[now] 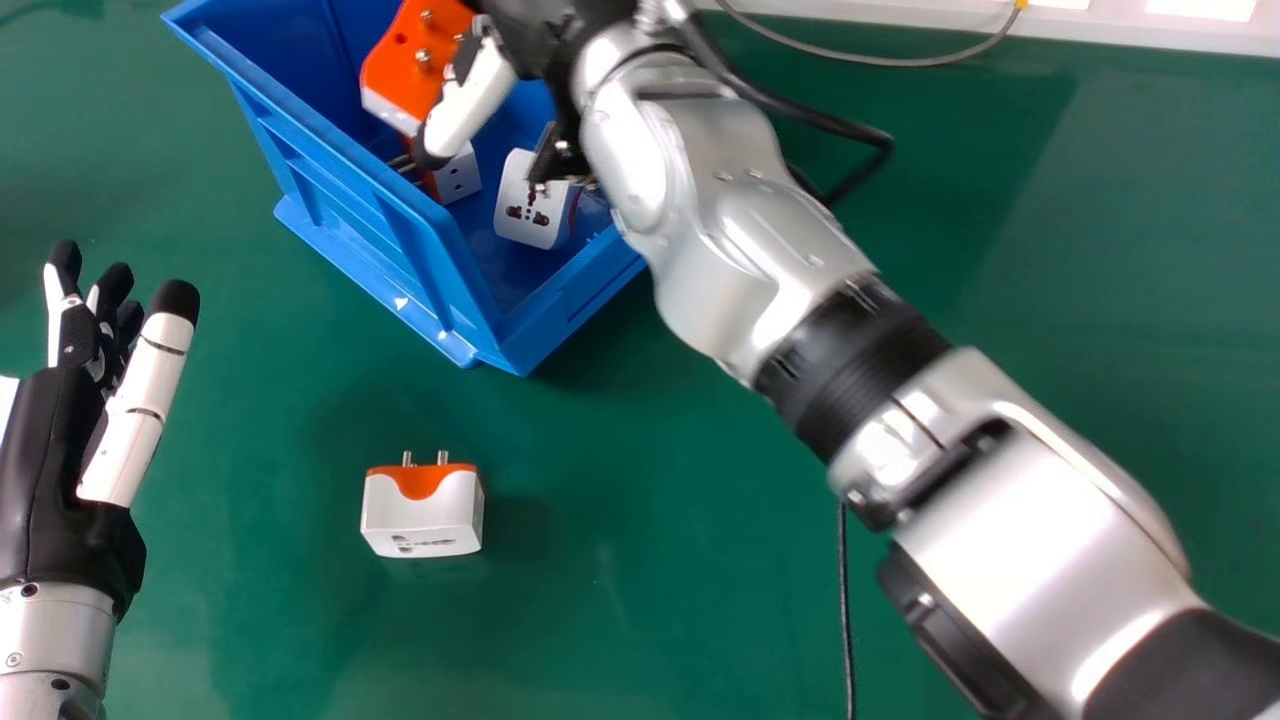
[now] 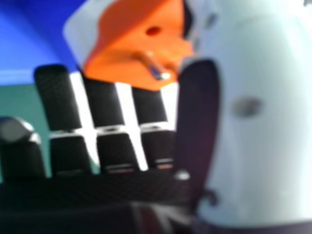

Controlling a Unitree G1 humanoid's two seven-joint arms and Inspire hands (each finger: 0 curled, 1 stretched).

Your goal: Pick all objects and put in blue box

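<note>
Orange-and-white plastic plug adapter with metal pins [image 1: 405, 72] is held over the open blue plastic box [image 1: 350, 225] on a green table [image 1: 650, 560]. The robot's right hand [image 1: 470, 105] is clamped on it, thumb on one side and fingers on the other; the right hand view shows the orange face and a metal pin between them. Inside the box lie a white adapter with dark socket holes [image 1: 530, 210] and, near it, a red-and-white adapter [image 1: 458, 178]. Outside, near the box, a white block-shaped adapter with an orange top [image 1: 425, 515] lies on the table, two pins pointing toward the box; its dark markings are too small to make out. At the head view's left, the left hand [image 1: 50, 470] has its fingers apart and extended.
</note>
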